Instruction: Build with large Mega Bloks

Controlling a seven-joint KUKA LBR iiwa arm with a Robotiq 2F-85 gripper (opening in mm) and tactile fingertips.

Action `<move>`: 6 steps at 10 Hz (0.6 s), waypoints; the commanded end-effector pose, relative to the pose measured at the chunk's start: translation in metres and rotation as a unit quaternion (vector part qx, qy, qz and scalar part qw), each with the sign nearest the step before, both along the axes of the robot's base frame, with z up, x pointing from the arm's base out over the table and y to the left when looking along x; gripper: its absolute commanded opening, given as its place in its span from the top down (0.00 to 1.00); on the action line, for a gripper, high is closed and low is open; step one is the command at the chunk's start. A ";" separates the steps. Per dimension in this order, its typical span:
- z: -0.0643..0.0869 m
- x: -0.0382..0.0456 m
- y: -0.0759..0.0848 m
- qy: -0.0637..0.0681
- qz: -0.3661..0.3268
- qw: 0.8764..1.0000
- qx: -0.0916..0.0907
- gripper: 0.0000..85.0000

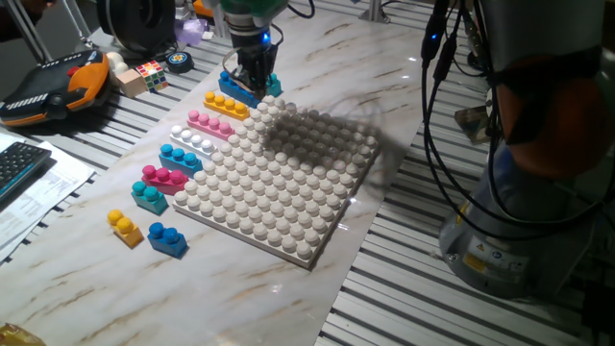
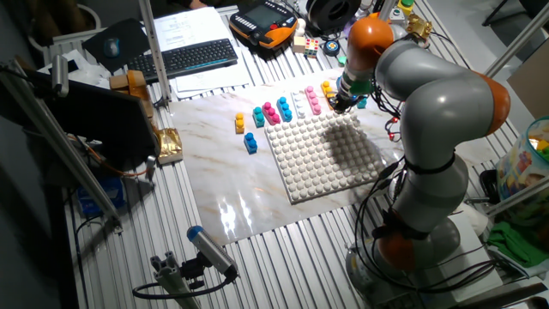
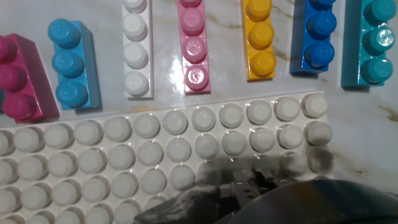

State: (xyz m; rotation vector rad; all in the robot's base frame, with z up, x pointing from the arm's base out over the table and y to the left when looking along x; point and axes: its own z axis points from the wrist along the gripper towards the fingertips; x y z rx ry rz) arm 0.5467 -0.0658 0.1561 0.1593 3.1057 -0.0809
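Note:
A white studded baseplate (image 1: 279,183) lies on the marble table. Along its left edge is a row of large Mega Bloks: blue (image 1: 240,89), yellow (image 1: 226,104), pink (image 1: 210,123), white (image 1: 193,140), light blue (image 1: 181,157), magenta (image 1: 164,178) and a short teal one (image 1: 149,196). A small yellow brick (image 1: 124,228) and a small blue brick (image 1: 167,238) lie apart in front. My gripper (image 1: 252,83) hangs low over the far part of the baseplate, near the blue brick and a teal brick (image 1: 273,85). In the hand view a dark blur shows at the bottom, over the baseplate (image 3: 155,162).
Behind the row stand a small multicoloured puzzle cube (image 1: 151,74), a wooden block (image 1: 130,82) and an orange-black teach pendant (image 1: 58,86). A keyboard (image 1: 19,163) sits at the left. The arm's base (image 1: 538,192) and hanging cables (image 1: 432,115) fill the right side.

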 end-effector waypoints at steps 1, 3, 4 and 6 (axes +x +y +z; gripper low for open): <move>0.000 0.0000 0.000 0.000 0.004 1.000 0.001 0.99; 0.000 0.0036 -0.006 -0.003 0.011 1.000 -0.001 0.99; 0.001 0.0091 -0.017 -0.004 0.016 1.000 -0.002 0.99; -0.001 0.0169 -0.035 -0.009 0.023 1.000 -0.001 0.99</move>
